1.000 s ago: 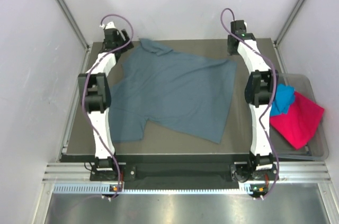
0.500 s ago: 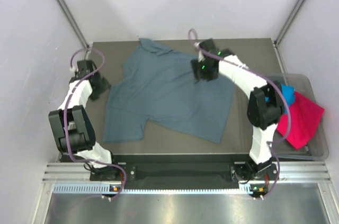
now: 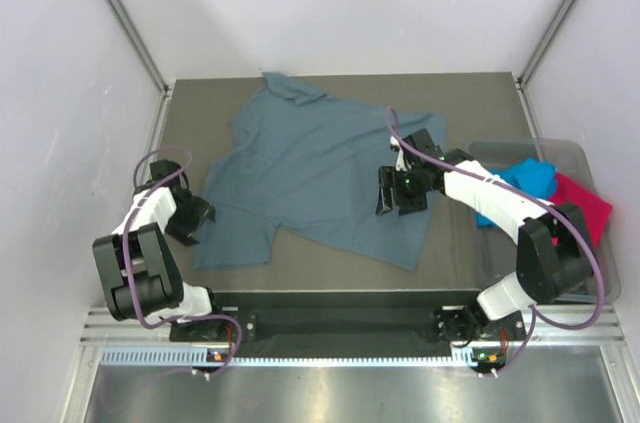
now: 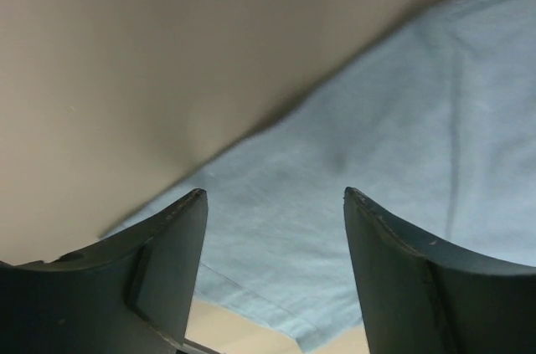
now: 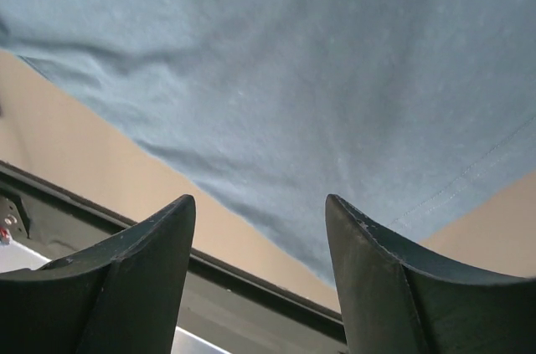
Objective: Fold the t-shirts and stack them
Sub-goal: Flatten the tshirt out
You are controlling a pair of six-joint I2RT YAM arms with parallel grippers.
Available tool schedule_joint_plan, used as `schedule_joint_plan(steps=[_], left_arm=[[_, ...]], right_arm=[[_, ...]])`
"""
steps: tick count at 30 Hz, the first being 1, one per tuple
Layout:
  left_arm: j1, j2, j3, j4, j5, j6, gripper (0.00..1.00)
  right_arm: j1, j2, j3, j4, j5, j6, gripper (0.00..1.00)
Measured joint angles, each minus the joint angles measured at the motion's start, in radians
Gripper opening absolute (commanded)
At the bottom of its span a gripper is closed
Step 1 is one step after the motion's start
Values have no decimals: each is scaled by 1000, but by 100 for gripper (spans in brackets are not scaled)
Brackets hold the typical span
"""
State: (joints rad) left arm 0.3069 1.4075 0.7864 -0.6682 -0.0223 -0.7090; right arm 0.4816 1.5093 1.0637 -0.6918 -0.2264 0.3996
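A large dusty slate-blue t-shirt (image 3: 320, 168) lies flat on the grey tabletop (image 3: 470, 103), collar far-left, hem near-right, beside a clear plastic tub (image 3: 595, 278) holding a turquoise tee (image 3: 535, 181) and a magenta tee (image 3: 588, 205), while both arms' jaws gape empty over the shirt.

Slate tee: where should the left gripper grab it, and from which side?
Grip the tee at the outer edge of its near-left sleeve, coming in low from the left. It lies flat, so only an edge gives a lip to pinch, and the open left gripper faces that edge.
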Motion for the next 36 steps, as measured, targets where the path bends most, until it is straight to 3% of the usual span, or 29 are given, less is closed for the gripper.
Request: schedule_joint_plan(steps=[6, 8, 9, 10, 12, 21, 28, 36], left_arm=[[18, 57, -3, 2, -29, -8, 65], [23, 53, -10, 5, -34, -14, 57], [28, 51, -14, 5, -37, -17, 50], [37, 48, -19, 5, -37, -22, 21], [61, 45, -30, 2, -39, -22, 1], [111, -32, -74, 10, 21, -65, 0], [110, -329, -88, -173, -42, -208, 0], [110, -460, -95, -381, -158, -351, 0]], right_arm=[[-33, -55, -97, 19, -8, 7, 64], [-57, -65, -112, 20, -8, 6, 65], [-70, -70, -118, 23, -8, 6, 65], [-81, -72, -122, 24, -8, 6, 64], [-101, -74, -128, 28, -7, 8, 64], [-112, -76, -196, 49, -1, 28, 62], [-106, -67, -261, 63, -20, 54, 56], [-39, 42, -181, 63, -41, 55, 56]])
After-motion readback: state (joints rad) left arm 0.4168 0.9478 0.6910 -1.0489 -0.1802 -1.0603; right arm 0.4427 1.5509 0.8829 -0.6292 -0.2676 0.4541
